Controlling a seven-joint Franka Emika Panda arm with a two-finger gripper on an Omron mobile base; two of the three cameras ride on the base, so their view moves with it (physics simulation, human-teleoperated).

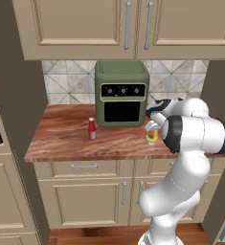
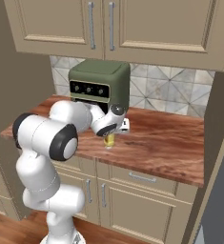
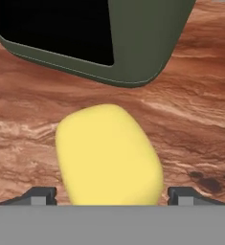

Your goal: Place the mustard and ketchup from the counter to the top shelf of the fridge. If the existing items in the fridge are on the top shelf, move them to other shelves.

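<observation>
The task is at its first pickup. The mustard point(image 3: 108, 154) stands on the counter point(image 1: 61, 139) in front of the green oven point(image 1: 122, 92). The gripper point(image 3: 112, 194) is lowered over the mustard, jaws wide on either side, not yet gripping. The ketchup point(image 1: 92, 128) stands untouched to the left. Both bottles remain to be shelved.

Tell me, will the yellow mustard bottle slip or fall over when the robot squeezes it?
Probably not tip: the mustard looks squat and wide, standing on the flat counter. Its smooth rounded sides might slip a little between the fingertips.
</observation>
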